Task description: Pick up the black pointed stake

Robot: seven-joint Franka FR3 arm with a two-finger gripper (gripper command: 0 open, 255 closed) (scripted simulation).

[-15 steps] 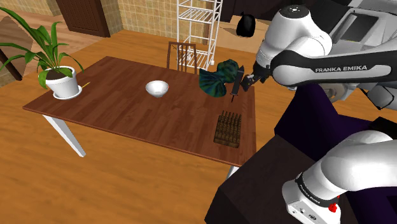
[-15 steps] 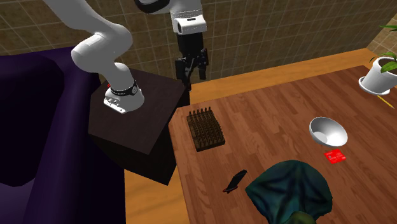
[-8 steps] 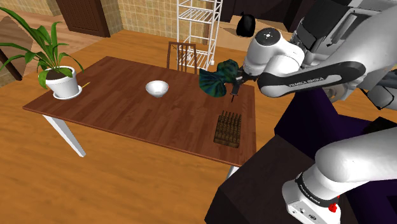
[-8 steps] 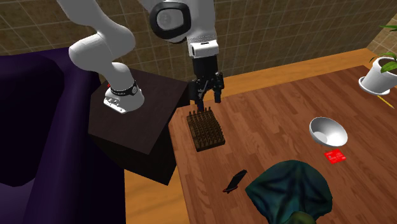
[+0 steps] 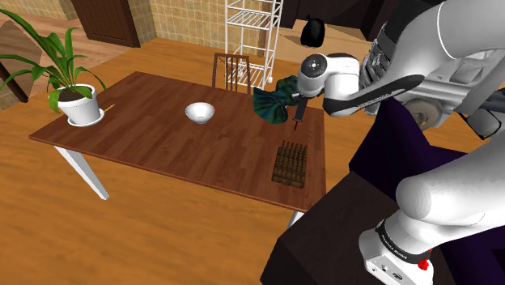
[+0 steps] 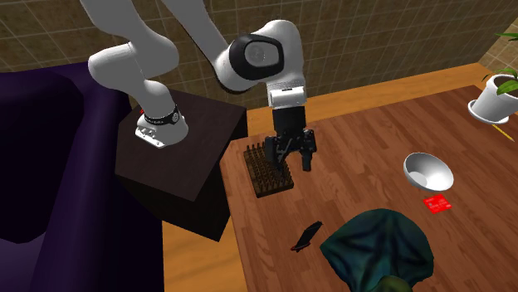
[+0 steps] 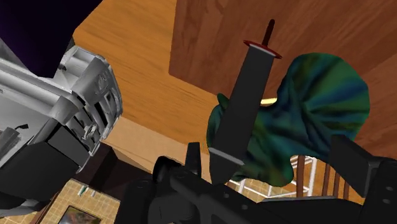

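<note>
1. While the approach is judged to be in hand, the gripper (image 6: 290, 159) is seen near the brown spiked rack (image 6: 264, 176), fingers spread, nothing clasped
2. The black pointed stake (image 6: 307, 236) is found standing on its thin end near the table (image 6: 365, 141) edge, just beside the blue-green cloth bundle (image 6: 378, 249)
3. Next, the gripper should be carried over the stake, aligned across its shaft and lowered

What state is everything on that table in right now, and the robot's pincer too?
Pincer: open, empty, above the table.
Stake: standing on its thin end near the table edge, untouched.
Bowl: right way up, empty.
Cloth: bunched in a heap.
Spiked block: flat, spikes up.
Plant: upright in its pot.
</note>
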